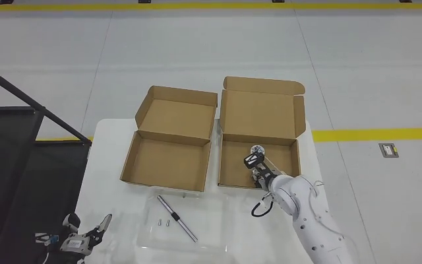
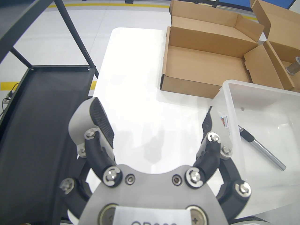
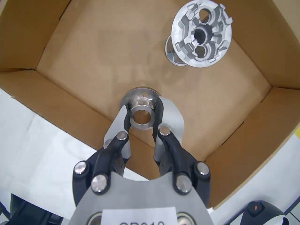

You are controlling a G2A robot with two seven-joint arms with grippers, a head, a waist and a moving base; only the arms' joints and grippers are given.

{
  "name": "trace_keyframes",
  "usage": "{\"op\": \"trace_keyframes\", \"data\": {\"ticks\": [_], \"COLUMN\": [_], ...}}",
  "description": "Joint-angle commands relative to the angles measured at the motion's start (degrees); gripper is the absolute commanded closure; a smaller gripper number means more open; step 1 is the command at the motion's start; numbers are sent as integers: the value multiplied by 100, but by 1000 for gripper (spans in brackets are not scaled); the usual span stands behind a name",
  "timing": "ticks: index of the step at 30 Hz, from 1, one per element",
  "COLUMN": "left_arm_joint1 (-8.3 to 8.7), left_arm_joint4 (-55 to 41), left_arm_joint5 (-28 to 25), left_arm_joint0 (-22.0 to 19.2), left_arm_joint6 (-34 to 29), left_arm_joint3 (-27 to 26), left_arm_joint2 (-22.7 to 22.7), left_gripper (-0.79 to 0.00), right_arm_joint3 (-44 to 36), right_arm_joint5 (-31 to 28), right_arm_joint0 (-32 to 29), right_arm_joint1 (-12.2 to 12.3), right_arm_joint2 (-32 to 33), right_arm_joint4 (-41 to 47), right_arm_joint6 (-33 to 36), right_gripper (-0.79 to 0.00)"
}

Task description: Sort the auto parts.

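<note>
Nearest, the left gripper [image 2: 153, 115] hangs with fingers wide apart beside one clear bin [image 2: 228, 108] holding one rod [image 1: 177, 217] and two pins [image 1: 159, 222]. Beyond sit two open cardboard boxes, the left box [image 1: 165, 162] and the right box [image 1: 234, 168]. Inside the right one, the right gripper [image 3: 141, 115] is clamped on one flanged bushing [image 3: 140, 99], with one spoked hub [image 3: 201, 36] standing farther in.

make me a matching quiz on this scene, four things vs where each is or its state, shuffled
1. long silver metal rod
2. grey cast metal spool with two flanges
3. small shiny steel ring hub
4. left brown cardboard box

a. empty
b. in the jaws of the right gripper
c. in the clear plastic bin
d. inside the right brown cardboard box

Pairs: 1-c, 2-d, 3-b, 4-a
</note>
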Motion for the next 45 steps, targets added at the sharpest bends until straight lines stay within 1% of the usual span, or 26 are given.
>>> {"op": "trace_keyframes", "data": {"ticks": [1,3,5,6,8,9,10,11,12,14,17,18,19,20,23,26,28,30,32,34,36,39,42,43,45], "left_arm_joint1": [0,0,0,0,0,0,0,0,0,0,-1,-4,-2,4,30,65,87,114,147,179,202,259,330,339,339], "left_arm_joint4": [0,0,0,0,0,0,0,0,0,0,-36,-27,44,165,511,1162,1663,2145,2841,3441,3741,4270,4780,4822,4822], "left_arm_joint5": [0,0,0,0,0,0,0,0,0,0,-43,-11,-28,-86,-337,-486,-573,-797,-888,-1113,-1339,-1884,-2591,-2646,-2646], "left_arm_joint0": [0,0,0,0,0,0,0,0,0,0,-17,-10,20,54,173,252,275,310,304,325,310,169,-21,-103,-103], "left_arm_joint6": [0,0,0,0,0,0,0,0,0,0,-5,14,-6,-29,-147,-316,-421,-544,-642,-701,-762,-1122,-1285,-1339,-1339], "left_arm_joint3": [0,0,0,0,0,0,0,0,0,0,-36,-91,-173,-271,-611,-995,-1250,-1494,-1754,-2013,-2200,-2479,-2672,-2717,-2717], "left_arm_joint2": [0,0,0,0,0,0,0,0,0,0,-32,-69,-89,-120,-241,-370,-389,-372,-397,-338,-296,-261,-154,-134,-134], "left_gripper": [-785,-785,-785,-785,-785,-785,-785,-785,-785,-785,-785,-785,-785,-785,-785,-785,-785,-785,-785,-785,-785,-785,-785,-785,-785], "right_arm_joint3": [137,252,309,335,306,267,220,150,56,-214,-893,-1165,-1440,-1718,-2434,-2971,-3219,-3426,-3607,-3796,-3977,-4281,-4559,-4605,-4605], "right_arm_joint5": [55,138,150,164,167,166,179,215,253,249,90,-24,-133,-267,-737,-1129,-1401,-1611,-1807,-2016,-2074,-2205,-2361,-2339,-2339], "right_arm_joint0": [59,107,122,117,80,35,-12,-63,-129,-293,-692,-854,-1019,-1182,-1621,-1991,-2180,-2347,-2485,-2617,-2776,-3053,-3354,-3468,-3468], "right_arm_joint1": [-8,-17,-26,-24,-19,-12,-1,10,19,43,93,114,135,156,227,288,325,357,390,424,459,523,600,622,622], "right_arm_joint2": [-18,-45,-56,-44,-21,11,38,65,96,173,277,306,324,327,344,342,328,286,221,138,95,60,85,121,121], "right_arm_joint4": [8,-8,63,78,109,133,101,60,50,59,43,23,-40,-100,-386,-635,-780,-952,-1202,-1483,-1801,-2320,-2848,-3035,-3035], "right_arm_joint6": [-48,-63,-164,-207,-323,-411,-454,-492,-533,-667,-985,-1122,-1244,-1386,-1894,-2349,-2643,-2887,-3092,-3300,-3475,-3755,-4014,-3974,-3974], "right_gripper": [-194,-200,-249,-314,-394,-468,-520,-548,-557,-566,-622,-671,-742,-785,-785,-785,-785,-785,-785,-785,-785,-785,-785,-785,-785]}}
